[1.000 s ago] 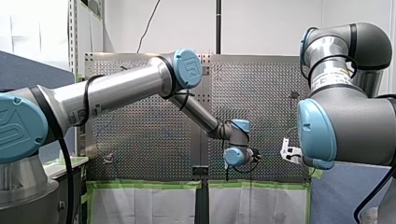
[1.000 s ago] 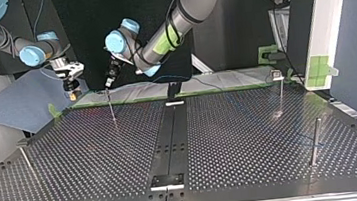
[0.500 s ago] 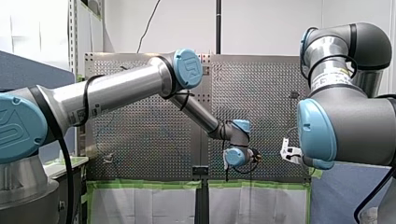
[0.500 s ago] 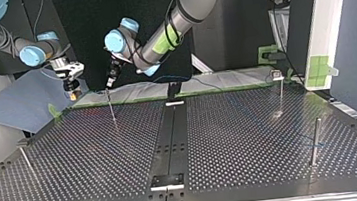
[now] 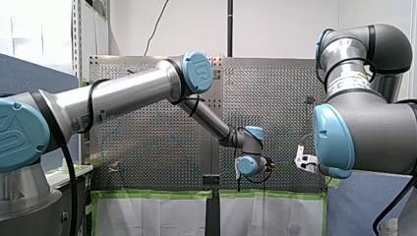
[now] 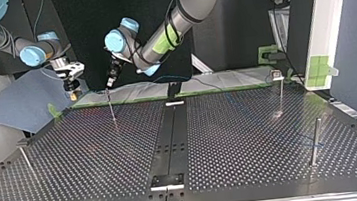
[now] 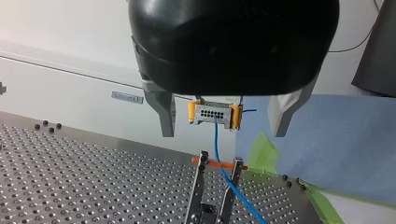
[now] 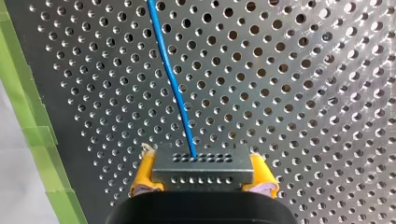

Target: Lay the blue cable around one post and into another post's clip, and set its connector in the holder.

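Observation:
In the right wrist view my right gripper [image 8: 201, 181] is shut, its yellow pads [image 8: 142, 179] on the grey connector [image 8: 201, 163]. The blue cable [image 8: 173, 88] runs from the connector away over the perforated table [image 8: 299, 93]. In the left wrist view my left gripper [image 7: 222, 135] is open, its metal fingers [image 7: 164, 116] wide apart. Beyond it hangs the connector [image 7: 215, 115] between yellow pads, with the cable [image 7: 217, 144] dropping through the forked clip post [image 7: 214, 186] just under my left gripper. In the top view my left gripper [image 6: 111, 81] hovers over that post [image 6: 111, 107], and my right gripper [image 6: 72, 93] is to its left.
Further thin posts stand at the top view's left edge [image 6: 27, 164] and on its right [image 6: 280, 92] [image 6: 315, 141]. A black plate [image 6: 167, 180] sits on the centre strip near the front edge. Green tape [image 7: 264, 149] marks the table's border.

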